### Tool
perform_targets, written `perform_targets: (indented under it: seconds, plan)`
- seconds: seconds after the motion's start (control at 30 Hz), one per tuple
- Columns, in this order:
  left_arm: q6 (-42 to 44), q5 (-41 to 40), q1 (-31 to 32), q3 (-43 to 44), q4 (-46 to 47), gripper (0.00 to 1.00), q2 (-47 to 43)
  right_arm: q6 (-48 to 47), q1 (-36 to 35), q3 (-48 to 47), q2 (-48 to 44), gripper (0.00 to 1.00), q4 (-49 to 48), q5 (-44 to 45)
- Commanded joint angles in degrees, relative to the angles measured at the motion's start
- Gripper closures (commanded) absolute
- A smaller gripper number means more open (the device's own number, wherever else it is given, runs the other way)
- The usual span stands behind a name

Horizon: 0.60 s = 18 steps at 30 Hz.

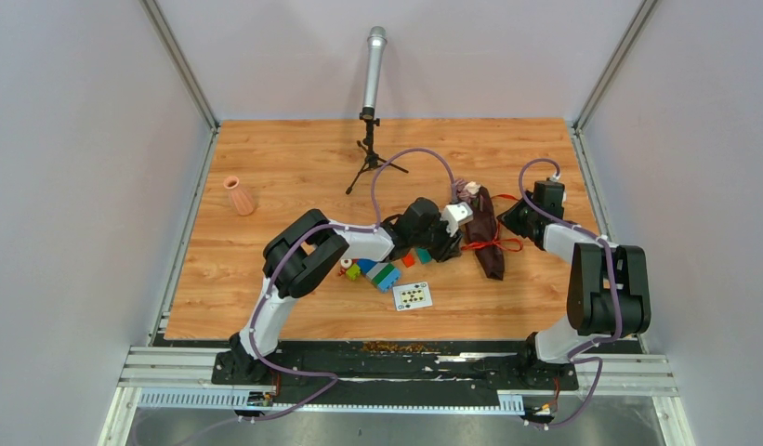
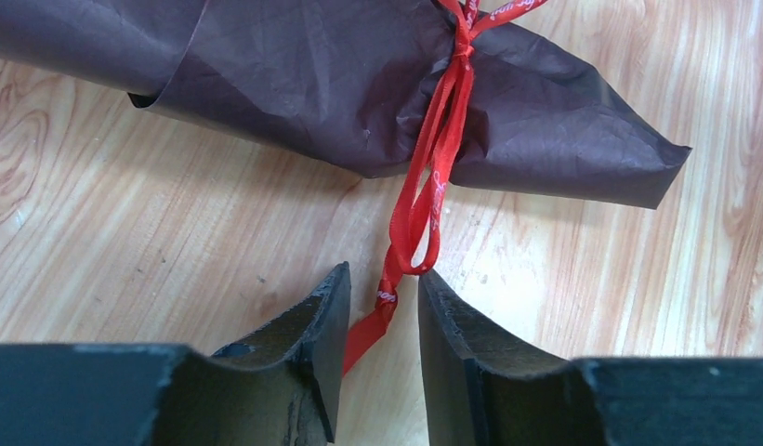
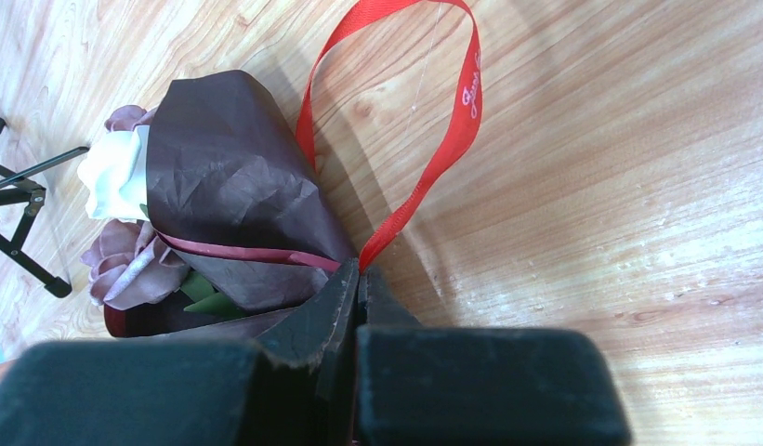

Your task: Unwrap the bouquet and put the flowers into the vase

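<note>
the bouquet (image 1: 486, 232) lies right of centre in the top view and looks light, soft, crinkly. the thin, slippery ribbon (image 2: 431, 177) seems the place to take hold. the left gripper (image 2: 382, 311) stands open astride its tail, and the right gripper (image 3: 360, 279) is closed, seemingly pinching the loop.

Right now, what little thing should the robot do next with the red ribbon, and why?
Probably close the left fingers on the red ribbon. Its loose end hangs right between them, they stand apart, and the ribbon is tied round the bouquet. The right fingers are shut at the ribbon's other loop, so a pull could then undo it.
</note>
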<state>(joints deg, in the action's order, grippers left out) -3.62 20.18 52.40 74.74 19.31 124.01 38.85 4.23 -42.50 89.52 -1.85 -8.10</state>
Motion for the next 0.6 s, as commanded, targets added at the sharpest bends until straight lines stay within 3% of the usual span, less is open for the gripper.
perform_targets:
  seconds: [0.0, 0.13, 0.27, 0.57]
  plan:
    - [1.17, -1.13, 0.32, 0.13, 0.45, 0.64, -0.42, -0.56, 0.3, -2.15, 0.05, 1.0, -0.8, -0.49]
    - [1.16, -0.66, 0.32, -0.28, 0.59, 0.86, -0.77, -0.64, 0.34, -2.02, -0.1, 1.0, -0.86, -0.3]
    - [0.89, -0.8, 0.33, -1.72, 0.47, 0.98, -2.69, -0.79, 0.34, -1.97, -0.21, 1.0, -0.88, 0.06]
    - [-1.61, -1.37, 0.33, -6.51, 1.88, 1.0, -5.81, -1.15, 0.47, -1.38, -0.36, 1.0, -0.88, 0.96]
